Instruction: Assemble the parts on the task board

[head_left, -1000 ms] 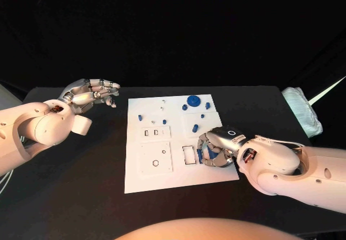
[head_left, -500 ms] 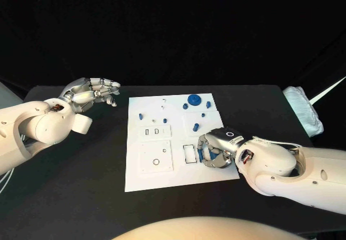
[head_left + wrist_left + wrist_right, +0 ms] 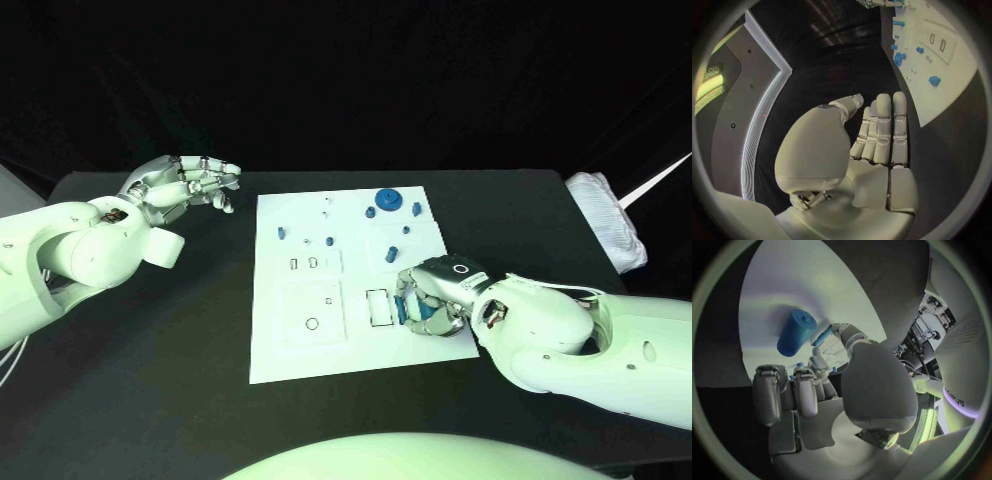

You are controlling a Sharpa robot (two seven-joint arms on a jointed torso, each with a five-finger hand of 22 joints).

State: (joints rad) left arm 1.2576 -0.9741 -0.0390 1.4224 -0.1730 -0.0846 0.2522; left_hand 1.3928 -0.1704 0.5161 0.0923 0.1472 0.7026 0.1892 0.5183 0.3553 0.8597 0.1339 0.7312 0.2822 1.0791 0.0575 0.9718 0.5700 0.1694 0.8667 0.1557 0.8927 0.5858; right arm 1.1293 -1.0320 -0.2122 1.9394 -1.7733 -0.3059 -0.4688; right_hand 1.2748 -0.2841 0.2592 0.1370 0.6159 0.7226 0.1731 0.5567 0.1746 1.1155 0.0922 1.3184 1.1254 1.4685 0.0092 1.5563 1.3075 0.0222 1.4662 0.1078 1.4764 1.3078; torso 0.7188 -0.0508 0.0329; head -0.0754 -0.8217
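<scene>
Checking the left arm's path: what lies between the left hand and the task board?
In the head view, only bare black table separates the left hand from the task board; the hand holds nothing.

You have open black table [image 3: 159, 330] along the task board's [image 3: 296, 355] left edge; blue parts [image 3: 387, 200] crowd its far edge, and the right hand [image 3: 433, 295] blocks its near right corner.

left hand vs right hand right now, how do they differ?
The left hand hangs over bare black table left of the task board; the right hand hovers over the board's near right part. In its wrist view the left hand has straight fingers and holds nothing; the right hand's fingers curl around blue parts, though a grip is unclear. Both are silver, on white arms.
</scene>
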